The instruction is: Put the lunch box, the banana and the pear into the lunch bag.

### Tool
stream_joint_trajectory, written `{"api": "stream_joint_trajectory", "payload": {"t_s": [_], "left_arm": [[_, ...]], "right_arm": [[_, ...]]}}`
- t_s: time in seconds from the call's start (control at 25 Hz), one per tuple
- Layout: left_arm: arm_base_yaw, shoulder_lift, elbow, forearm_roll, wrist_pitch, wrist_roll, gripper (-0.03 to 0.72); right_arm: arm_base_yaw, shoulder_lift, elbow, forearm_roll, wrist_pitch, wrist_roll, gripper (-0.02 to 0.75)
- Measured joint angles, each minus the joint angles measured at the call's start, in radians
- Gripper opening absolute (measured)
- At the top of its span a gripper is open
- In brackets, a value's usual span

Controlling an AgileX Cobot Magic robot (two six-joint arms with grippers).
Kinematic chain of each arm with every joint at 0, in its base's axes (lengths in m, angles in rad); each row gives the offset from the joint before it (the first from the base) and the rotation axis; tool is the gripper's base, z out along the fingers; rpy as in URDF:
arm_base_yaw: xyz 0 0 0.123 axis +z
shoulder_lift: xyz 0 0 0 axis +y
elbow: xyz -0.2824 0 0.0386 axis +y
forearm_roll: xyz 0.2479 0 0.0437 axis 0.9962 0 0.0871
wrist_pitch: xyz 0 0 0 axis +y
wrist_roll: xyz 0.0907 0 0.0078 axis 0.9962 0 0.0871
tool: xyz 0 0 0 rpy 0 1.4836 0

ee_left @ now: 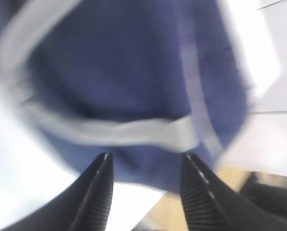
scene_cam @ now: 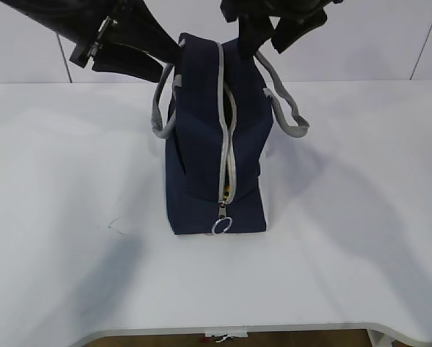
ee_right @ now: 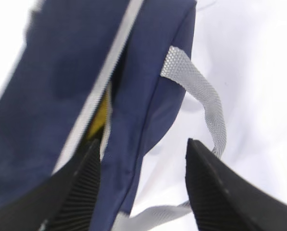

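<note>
**Bag upright on the table, something yellow inside, both jaws apart**

The bag (scene_cam: 216,155) stands on the white table (scene_cam: 64,238), its narrow end toward the exterior camera. The grey zipper (scene_cam: 225,137) runs over the top and down this end to a ring pull (scene_cam: 222,225) near the base. Along the upper part the zipper gapes in a narrow slit; lower down its two sides lie close together.

Inside, a patch of yellow (ee_right: 99,118) shows through the slit in the right wrist view, just ahead of that gripper's left-hand jaw. Whether it is banana or pear cannot be told. The lunch box is not visible in any view.

A grey handle (scene_cam: 284,105) loops out on each side of the bag.

The right gripper (ee_right: 141,185) hangs above the bag's far end with its jaws set wide, nothing between them; one handle strap (ee_right: 203,103) lies ahead of the gap. The left gripper (ee_left: 145,190) is also spread apart and empty, with blurred navy fabric and a grey strap (ee_left: 133,132) just beyond its tips.
</note>
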Motion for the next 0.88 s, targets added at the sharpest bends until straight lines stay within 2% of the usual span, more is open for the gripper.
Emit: {"api": "stream_joint_trajectory", "payload": {"t_s": [0.12, 0.28, 0.56, 0.8, 0.88], "left_arm": [[0.0, 0.0, -0.004, 0.044, 0.005, -0.034, 0.365], [-0.002, -0.013, -0.004, 0.217, 0.008, -0.121, 0.343], [-0.002, -0.119, -0.004, 0.428, 0.02, -0.179, 0.324], [-0.002, -0.227, 0.091, 0.506, 0.028, -0.194, 0.307], [-0.002, -0.259, 0.137, 0.532, 0.031, -0.194, 0.307]], "right_arm": [[0.0, -0.051, 0.011, 0.032, 0.0, 0.0, 0.458], [0.002, -0.135, 0.072, 0.077, 0.0, 0.0, 0.457], [0.002, -0.303, 0.302, 0.181, 0.0, -0.008, 0.456], [0.002, -0.459, 0.542, 0.189, -0.004, -0.012, 0.456], [0.002, -0.522, 0.636, 0.189, -0.057, -0.012, 0.456]]}}
